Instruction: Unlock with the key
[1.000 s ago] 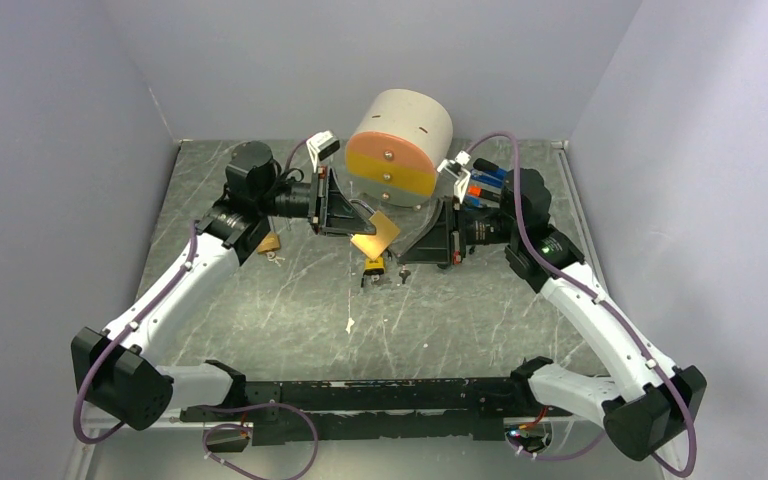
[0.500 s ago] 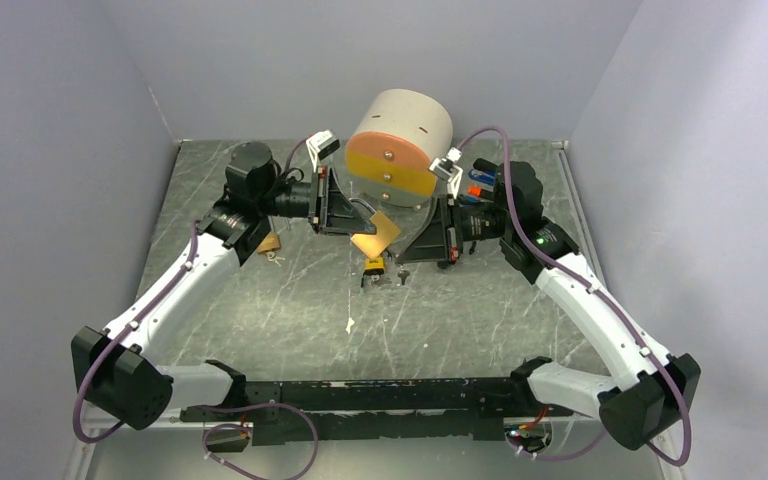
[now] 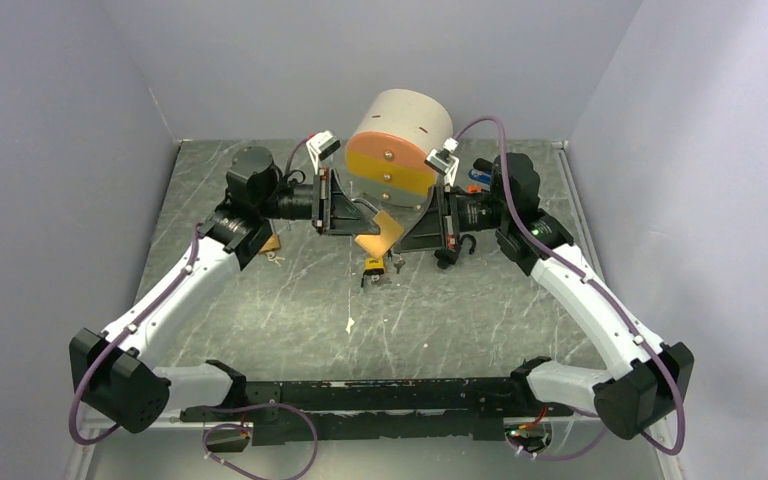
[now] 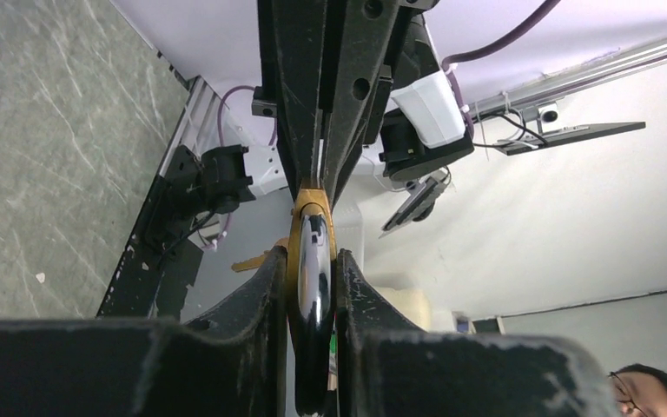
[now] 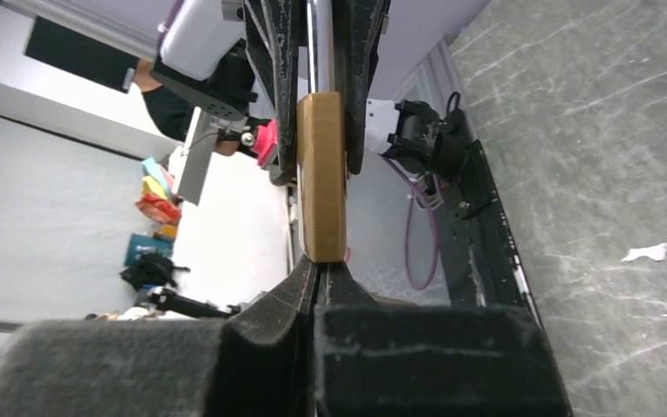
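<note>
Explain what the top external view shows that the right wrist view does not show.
Only the top external view shows the round drum with its orange and yellow face, and a second padlock lying on the table. Only the right wrist view shows the right gripper edge-on, its fingertips closed together at the bottom edge of the brass padlock. Both show that brass padlock clamped in the left gripper, and the grey marbled table.

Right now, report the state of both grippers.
Left gripper: closed on the brass padlock.
Right gripper: shut, tips at the padlock's other end; whether they pinch anything cannot be told.
</note>
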`<control>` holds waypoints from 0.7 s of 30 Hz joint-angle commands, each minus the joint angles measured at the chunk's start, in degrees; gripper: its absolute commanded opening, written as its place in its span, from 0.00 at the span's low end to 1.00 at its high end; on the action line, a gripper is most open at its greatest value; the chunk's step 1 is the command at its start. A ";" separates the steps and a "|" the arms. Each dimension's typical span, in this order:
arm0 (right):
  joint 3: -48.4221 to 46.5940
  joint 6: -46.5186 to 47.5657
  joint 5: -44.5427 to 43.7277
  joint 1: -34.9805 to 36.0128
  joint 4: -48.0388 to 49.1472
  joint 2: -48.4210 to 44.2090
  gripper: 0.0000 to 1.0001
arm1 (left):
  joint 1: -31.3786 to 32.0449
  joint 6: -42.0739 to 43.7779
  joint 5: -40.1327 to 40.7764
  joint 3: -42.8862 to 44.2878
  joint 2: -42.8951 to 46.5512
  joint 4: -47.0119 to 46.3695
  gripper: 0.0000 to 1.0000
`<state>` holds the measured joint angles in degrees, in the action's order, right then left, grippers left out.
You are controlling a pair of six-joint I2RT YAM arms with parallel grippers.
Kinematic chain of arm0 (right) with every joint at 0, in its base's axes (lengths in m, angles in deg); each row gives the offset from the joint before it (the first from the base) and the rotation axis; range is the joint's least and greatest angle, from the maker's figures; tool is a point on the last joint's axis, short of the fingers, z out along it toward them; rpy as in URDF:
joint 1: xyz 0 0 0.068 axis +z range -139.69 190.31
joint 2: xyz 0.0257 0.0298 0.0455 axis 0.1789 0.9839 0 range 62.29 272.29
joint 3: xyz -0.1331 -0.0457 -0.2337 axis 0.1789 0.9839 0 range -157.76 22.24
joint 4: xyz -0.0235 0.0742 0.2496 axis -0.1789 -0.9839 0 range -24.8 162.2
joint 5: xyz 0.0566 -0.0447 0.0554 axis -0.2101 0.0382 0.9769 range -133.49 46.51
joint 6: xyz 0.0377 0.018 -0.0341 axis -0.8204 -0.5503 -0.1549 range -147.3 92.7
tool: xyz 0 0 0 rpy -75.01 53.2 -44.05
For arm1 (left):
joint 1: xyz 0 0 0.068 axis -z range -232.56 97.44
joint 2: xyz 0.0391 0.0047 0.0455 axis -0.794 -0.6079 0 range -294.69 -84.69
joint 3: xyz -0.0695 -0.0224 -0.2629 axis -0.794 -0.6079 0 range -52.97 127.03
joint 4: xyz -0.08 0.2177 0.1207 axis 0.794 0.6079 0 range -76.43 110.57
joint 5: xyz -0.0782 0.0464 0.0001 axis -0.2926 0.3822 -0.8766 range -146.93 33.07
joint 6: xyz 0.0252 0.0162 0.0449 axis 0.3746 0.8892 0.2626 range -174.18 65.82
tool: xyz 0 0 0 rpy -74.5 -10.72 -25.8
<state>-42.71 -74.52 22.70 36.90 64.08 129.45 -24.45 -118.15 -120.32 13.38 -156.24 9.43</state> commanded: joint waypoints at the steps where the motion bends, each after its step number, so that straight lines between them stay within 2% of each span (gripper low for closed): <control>1: -0.34 -10.55 -5.73 -0.37 16.97 2.01 0.00 | 4.51 1.16 -1.06 -0.36 3.06 -5.08 0.03; 4: 1.87 -19.11 -3.87 -0.48 24.81 2.74 0.00 | 4.62 5.74 2.75 -1.37 4.83 -5.88 0.02; 6: 5.96 -30.18 -2.34 -0.78 36.76 2.80 0.00 | 4.58 8.52 7.50 -3.10 6.28 -8.86 0.03; 8: 10.55 -41.52 -2.06 -1.08 49.54 3.12 0.00 | 4.57 8.40 10.56 -5.61 6.90 -17.14 0.03; 11: 13.04 -55.86 -3.73 -1.19 62.85 3.89 0.00 | 4.61 5.99 10.02 -6.64 5.15 -28.31 0.03; 15: 15.09 -73.32 -8.84 -1.11 80.89 6.48 0.00 | 4.54 6.14 8.47 -4.95 2.57 -31.43 0.03; 18: 17.34 -80.34 -12.17 -1.10 86.41 6.93 0.00 | 4.58 7.97 8.63 -3.95 2.38 -32.01 0.03; 19: 17.94 -80.78 -12.49 -1.10 85.98 6.45 0.00 | 4.52 8.63 8.67 -3.37 2.33 -31.55 0.03; 21: 18.32 -76.61 -12.10 -1.19 79.05 4.10 0.00 | 4.53 9.75 8.58 -1.99 2.38 -30.24 0.03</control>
<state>-24.24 -138.54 21.87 34.78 138.40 136.48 -22.35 -113.29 -111.01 7.41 -153.20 -16.36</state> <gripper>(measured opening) 0.008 0.208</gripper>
